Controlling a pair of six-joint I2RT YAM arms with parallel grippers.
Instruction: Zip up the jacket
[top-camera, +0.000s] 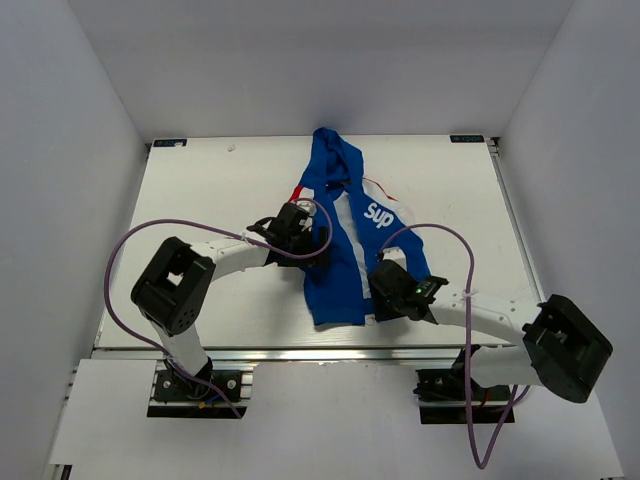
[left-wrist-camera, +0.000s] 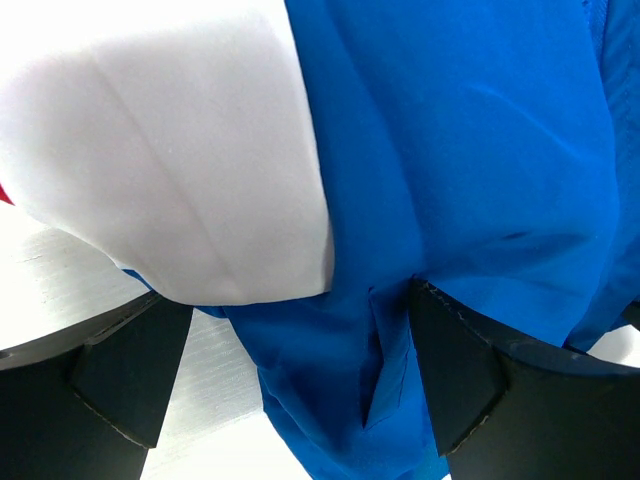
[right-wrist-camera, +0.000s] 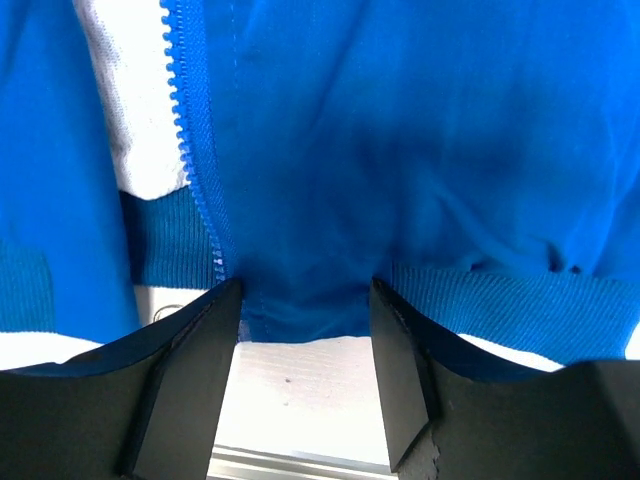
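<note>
The blue jacket (top-camera: 333, 285) lies on the white table (top-camera: 215, 185), hood at the far end, white "Sup" lettering (top-camera: 378, 214) on the right front. It lies open, with white lining (top-camera: 352, 245) showing down the middle. My left gripper (top-camera: 305, 238) is at the jacket's left side. In the left wrist view it (left-wrist-camera: 290, 330) is open, with blue fabric (left-wrist-camera: 450, 150) and white lining (left-wrist-camera: 170, 150) between the fingers. My right gripper (top-camera: 385, 290) is at the lower right hem. In the right wrist view it (right-wrist-camera: 305, 300) is open astride the ribbed hem (right-wrist-camera: 480, 295), with the zipper teeth (right-wrist-camera: 190, 130) by its left finger (right-wrist-camera: 190, 380).
Purple cables (top-camera: 125, 250) loop off both arms over the table. The table's front metal rail (right-wrist-camera: 300, 462) lies just below the hem. White walls stand close around the table on three sides.
</note>
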